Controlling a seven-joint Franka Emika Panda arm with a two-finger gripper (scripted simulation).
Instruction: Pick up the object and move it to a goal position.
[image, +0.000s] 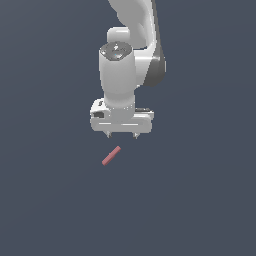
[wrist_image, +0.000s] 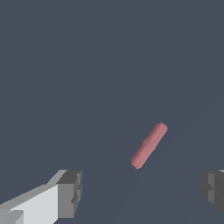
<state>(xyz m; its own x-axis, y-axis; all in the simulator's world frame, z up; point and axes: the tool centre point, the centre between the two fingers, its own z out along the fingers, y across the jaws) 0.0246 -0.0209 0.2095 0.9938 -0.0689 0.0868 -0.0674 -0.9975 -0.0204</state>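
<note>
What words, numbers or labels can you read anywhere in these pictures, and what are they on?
None: no text, number or logo can be read in either view.
The pink rod is plain.
The white arm and open gripper carry no legible marking; a small dark patch on the gripper body is too small to tell.
The dark floor is bare of signs.

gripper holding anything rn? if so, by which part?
Nothing held. The gripper is open, its fingers spread wide with empty space between them. The pinkish-red rod lies apart from it on the surface, untouched.
</note>
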